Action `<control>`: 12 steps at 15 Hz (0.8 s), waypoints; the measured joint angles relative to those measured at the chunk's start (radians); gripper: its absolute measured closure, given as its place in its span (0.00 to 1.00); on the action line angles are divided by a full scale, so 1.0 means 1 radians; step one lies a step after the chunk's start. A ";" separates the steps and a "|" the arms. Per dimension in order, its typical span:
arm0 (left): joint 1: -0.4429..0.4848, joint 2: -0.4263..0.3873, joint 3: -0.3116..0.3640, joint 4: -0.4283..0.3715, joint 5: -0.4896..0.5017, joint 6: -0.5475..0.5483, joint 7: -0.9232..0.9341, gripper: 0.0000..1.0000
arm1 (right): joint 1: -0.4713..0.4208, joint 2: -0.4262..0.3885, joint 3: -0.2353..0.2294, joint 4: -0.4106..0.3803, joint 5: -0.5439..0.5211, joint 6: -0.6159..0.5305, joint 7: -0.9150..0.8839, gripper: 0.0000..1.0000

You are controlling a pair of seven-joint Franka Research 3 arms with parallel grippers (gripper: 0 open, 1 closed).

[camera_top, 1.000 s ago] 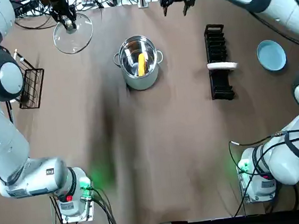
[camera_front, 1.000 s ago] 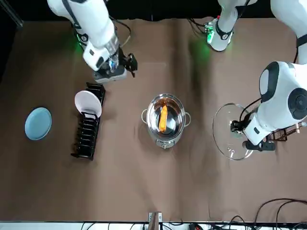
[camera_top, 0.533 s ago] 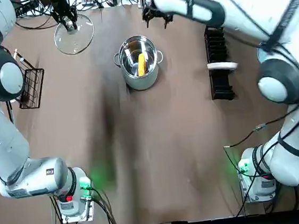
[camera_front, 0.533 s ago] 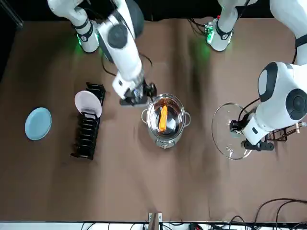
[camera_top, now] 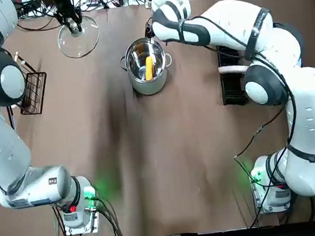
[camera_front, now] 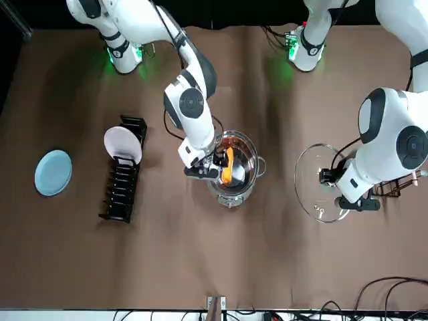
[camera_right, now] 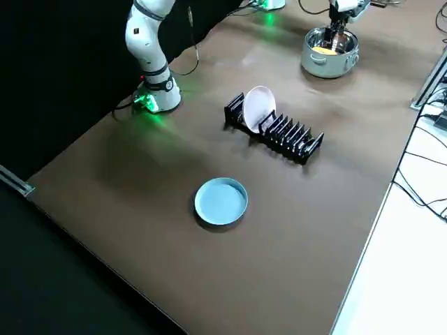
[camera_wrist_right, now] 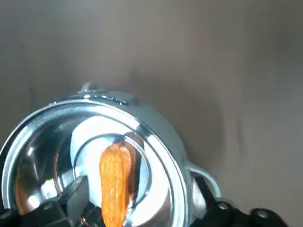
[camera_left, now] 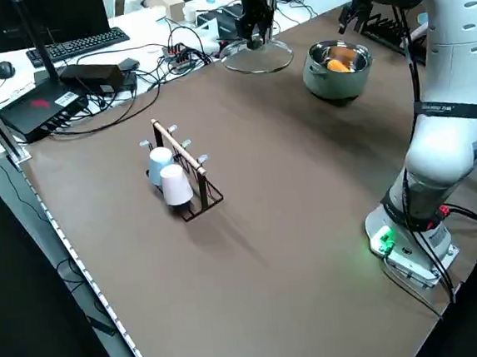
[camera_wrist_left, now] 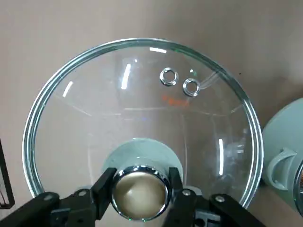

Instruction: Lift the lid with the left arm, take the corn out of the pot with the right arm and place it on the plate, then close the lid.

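Two risks here: the right gripper (camera_front: pixel 212 166), jaws spread, hangs at the pot (camera_top: pixel 148 86) rim over the corn (camera_top: pixel 149 67) lying inside. It could clip the rim or fumble the cob. The left gripper (camera_top: pixel 73 26) clamps the lid (camera_top: pixel 79 41) knob, off to the side.

Overhead and opposing front views, raised sides, close wrists, all showing pot (camera_top: pixel 148 87)
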 joint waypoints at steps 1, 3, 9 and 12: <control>0.000 0.000 0.000 0.000 0.000 0.000 0.000 0.49 | 0.002 0.008 0.000 0.005 0.000 0.006 0.013 0.06; 0.000 0.000 0.000 0.000 0.000 0.000 0.000 0.49 | 0.016 0.012 0.001 0.013 0.000 0.007 0.027 0.06; 0.004 0.000 0.002 0.000 0.000 0.000 0.001 0.49 | 0.076 0.044 0.002 0.024 0.000 0.037 0.048 0.08; 0.002 0.000 0.001 0.000 0.000 0.000 0.001 0.49 | 0.103 0.113 0.002 0.025 0.000 0.109 0.072 0.11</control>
